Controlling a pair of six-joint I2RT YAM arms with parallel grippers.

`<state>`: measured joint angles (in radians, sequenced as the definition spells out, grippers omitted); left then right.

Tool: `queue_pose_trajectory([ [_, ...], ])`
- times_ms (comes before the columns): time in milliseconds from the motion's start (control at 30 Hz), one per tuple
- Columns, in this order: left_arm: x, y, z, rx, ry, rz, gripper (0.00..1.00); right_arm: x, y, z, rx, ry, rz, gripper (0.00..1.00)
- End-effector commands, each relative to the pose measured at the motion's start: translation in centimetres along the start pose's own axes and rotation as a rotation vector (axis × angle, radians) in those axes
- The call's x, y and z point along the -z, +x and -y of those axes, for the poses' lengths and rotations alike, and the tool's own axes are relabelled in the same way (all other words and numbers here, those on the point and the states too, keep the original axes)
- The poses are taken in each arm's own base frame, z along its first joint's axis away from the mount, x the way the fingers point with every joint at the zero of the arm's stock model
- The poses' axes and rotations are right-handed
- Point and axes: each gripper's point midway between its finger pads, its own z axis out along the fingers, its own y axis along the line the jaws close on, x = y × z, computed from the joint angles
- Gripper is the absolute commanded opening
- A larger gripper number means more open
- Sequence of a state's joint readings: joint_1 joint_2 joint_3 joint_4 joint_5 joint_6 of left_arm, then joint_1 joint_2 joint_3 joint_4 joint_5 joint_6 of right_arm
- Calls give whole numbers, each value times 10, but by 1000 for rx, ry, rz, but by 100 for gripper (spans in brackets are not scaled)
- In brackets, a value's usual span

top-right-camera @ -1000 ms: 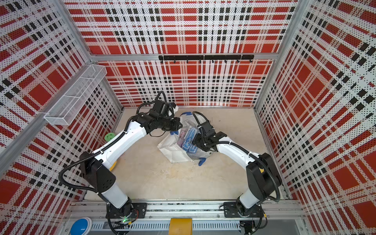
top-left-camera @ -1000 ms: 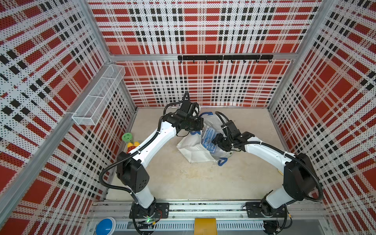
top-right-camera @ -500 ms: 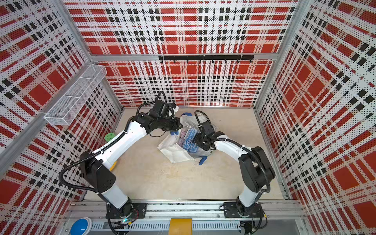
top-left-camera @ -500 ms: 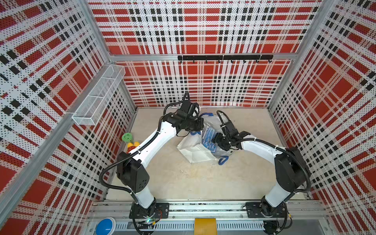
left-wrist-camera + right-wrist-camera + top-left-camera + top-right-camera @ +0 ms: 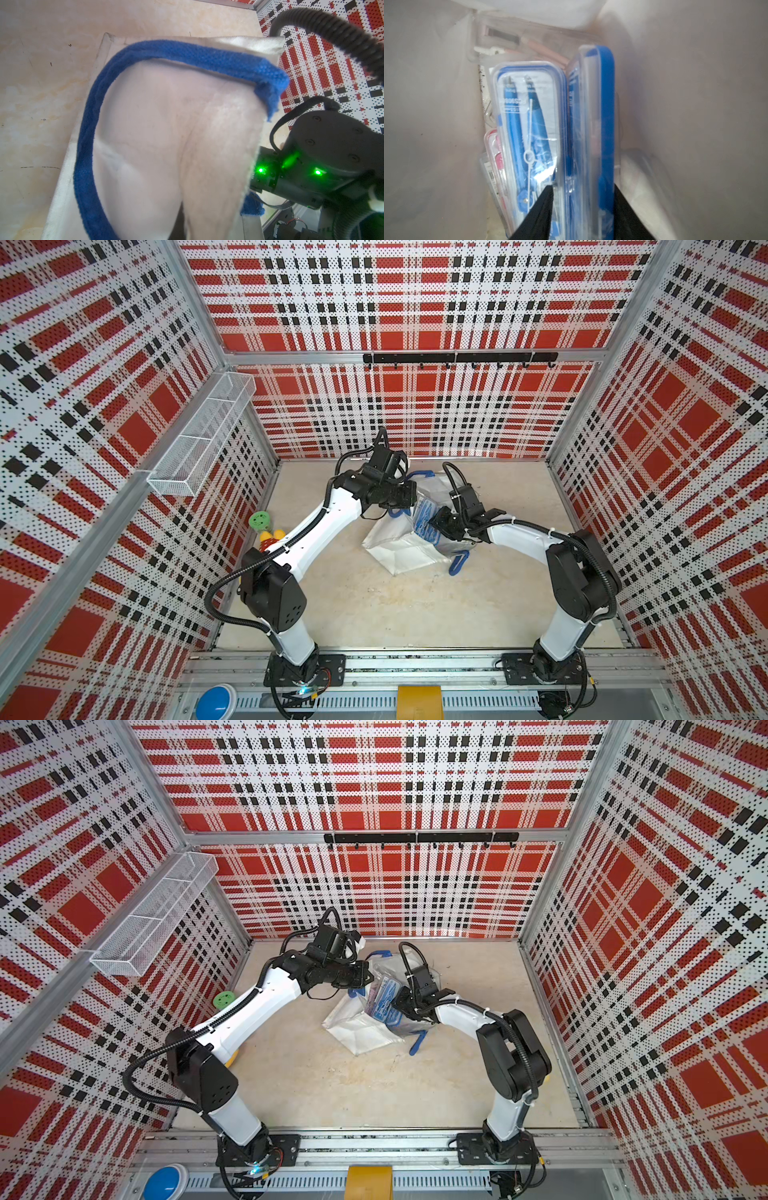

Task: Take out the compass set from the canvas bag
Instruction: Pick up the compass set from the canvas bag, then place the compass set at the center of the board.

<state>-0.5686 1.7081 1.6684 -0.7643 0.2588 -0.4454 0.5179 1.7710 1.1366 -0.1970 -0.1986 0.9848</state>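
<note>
The white canvas bag with blue strap handles lies on the floor between both arms. My left gripper is shut on its rim and holds the mouth up. In the left wrist view the bag fabric and a blue handle cover the jaws. My right gripper reaches inside the bag. Its black fingers are closing around a clear, blue-backed compass set standing on edge.
Inside the bag a second blue compass case lies beside the upright one, with a pink case and a clear case behind. Green and yellow toys sit by the left wall. A wire basket hangs above.
The right gripper's jaws have narrowed around the blue case inside the bag, and the right arm has shifted slightly. The left arm still holds the bag rim.
</note>
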Motion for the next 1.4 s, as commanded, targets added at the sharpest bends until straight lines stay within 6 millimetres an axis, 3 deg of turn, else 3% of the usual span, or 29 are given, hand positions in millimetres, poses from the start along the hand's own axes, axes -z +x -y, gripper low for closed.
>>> queue_pose_trajectory([
  [0, 8, -16, 24, -33, 96, 64, 0, 4, 1, -24, 22, -106, 6, 32],
  [100, 10, -18, 20, -24, 86, 72, 0, 13, 2, -33, 37, -132, 15, 23],
  [300, 14, -23, 12, -10, 72, 93, 0, 47, 6, -59, 114, -170, 44, 16],
  [667, 18, -33, 0, 8, 69, 113, 0, 125, 2, -72, 253, -200, 115, 14],
  [800, 21, -39, -5, 15, 70, 121, 0, 151, -17, -67, 272, -224, 163, 13],
  [1000, 23, -45, -13, 24, 70, 123, 0, 192, -75, -42, 248, -224, 296, 14],
  [1167, 21, -51, -19, 24, 63, 118, 0, 186, -120, -7, 215, -206, 341, 15],
  [1367, 26, -64, -29, 9, 33, 128, 0, 136, -153, 31, 219, -102, 256, 11],
])
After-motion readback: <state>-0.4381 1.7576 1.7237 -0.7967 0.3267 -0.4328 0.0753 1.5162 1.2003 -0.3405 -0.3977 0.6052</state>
